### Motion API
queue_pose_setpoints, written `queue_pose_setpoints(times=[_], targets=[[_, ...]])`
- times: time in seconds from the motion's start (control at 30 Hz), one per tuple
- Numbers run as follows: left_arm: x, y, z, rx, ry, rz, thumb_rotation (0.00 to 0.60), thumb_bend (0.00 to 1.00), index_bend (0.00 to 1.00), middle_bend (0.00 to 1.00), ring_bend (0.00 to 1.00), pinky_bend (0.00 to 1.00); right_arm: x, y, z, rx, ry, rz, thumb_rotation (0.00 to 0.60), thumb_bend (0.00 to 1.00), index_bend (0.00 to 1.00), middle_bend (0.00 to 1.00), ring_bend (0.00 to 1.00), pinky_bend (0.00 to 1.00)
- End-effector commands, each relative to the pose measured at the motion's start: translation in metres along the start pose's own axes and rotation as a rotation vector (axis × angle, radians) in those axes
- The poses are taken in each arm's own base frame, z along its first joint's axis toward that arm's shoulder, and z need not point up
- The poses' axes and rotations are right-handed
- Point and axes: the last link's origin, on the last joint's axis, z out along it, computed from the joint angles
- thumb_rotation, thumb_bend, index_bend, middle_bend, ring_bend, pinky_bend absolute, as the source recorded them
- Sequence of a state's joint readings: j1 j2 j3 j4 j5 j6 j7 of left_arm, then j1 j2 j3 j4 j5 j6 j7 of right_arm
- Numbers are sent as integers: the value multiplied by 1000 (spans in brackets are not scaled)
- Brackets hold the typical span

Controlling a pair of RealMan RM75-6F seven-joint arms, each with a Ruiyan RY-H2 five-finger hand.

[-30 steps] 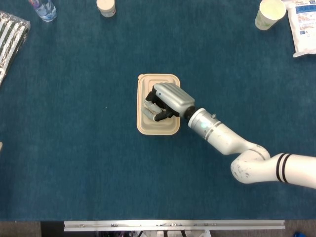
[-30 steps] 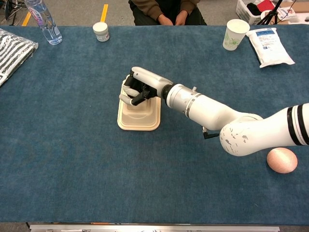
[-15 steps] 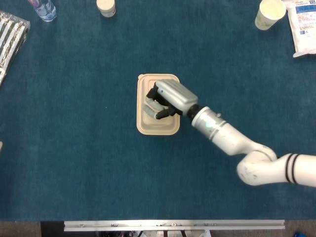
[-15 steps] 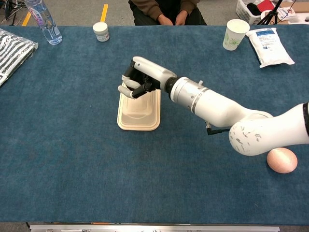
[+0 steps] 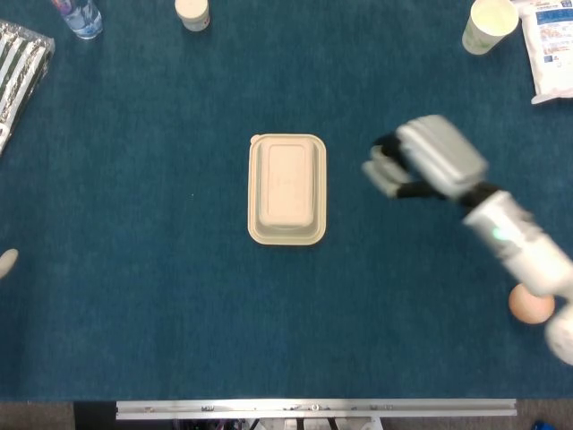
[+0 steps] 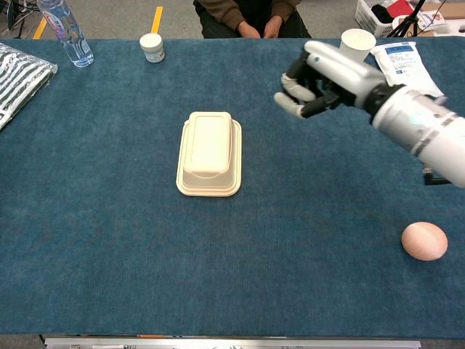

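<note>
Beige rounded-rectangular container [image 6: 209, 153] lies near curled right hand [image 6: 312, 83].

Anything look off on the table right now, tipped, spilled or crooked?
Nothing stands out. The beige tray lies flat and square on the blue table, the paper cup and water bottle stand upright, and the right hand hovers beside the tray, holding nothing.
</note>
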State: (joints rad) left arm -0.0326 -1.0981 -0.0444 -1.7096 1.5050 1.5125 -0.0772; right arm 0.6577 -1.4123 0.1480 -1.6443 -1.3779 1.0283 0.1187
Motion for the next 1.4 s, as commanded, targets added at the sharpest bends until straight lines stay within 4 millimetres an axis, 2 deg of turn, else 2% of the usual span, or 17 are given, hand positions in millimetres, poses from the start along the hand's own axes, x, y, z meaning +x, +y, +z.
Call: queue_pose_setpoints(times=[0.03, 0.13, 0.23, 0.47, 0.8, 1.0, 1.4], targets=[[-1, 1, 3, -11, -7, 8, 600, 153, 312, 232, 152, 125, 20, 20, -53, -91, 63, -146, 600, 400, 666, 657, 636, 691], [-2, 2, 6, -18, -15, 19, 600, 153, 312, 232, 152, 125, 33, 31, -80, -158, 107, -223, 600, 307, 599, 593, 576, 643], [-5, 5, 9, -31, -26, 29, 600, 153, 312, 232, 152, 125, 46, 43, -110, -237, 157, -298, 600, 269, 546, 542, 521, 613], [-9, 12, 12, -56, -26, 46, 600, 153, 312, 231, 152, 125, 65, 58, -164, -364, 260, -373, 600, 262, 505, 508, 470, 574], [-12, 19, 10, -70, -24, 53, 600, 153, 312, 231, 152, 125, 76, 72, -227, -518, 361, -410, 600, 263, 505, 508, 469, 573], [-14, 22, 9, -74, -23, 49, 600, 153, 311, 231, 152, 125, 75, 79, -247, -569, 369, -404, 600, 264, 505, 508, 469, 569], [-13, 24, 7, -74, -15, 41, 600, 153, 312, 232, 152, 125, 69, 84, -250, -572, 358, -395, 600, 264, 505, 508, 469, 562]])
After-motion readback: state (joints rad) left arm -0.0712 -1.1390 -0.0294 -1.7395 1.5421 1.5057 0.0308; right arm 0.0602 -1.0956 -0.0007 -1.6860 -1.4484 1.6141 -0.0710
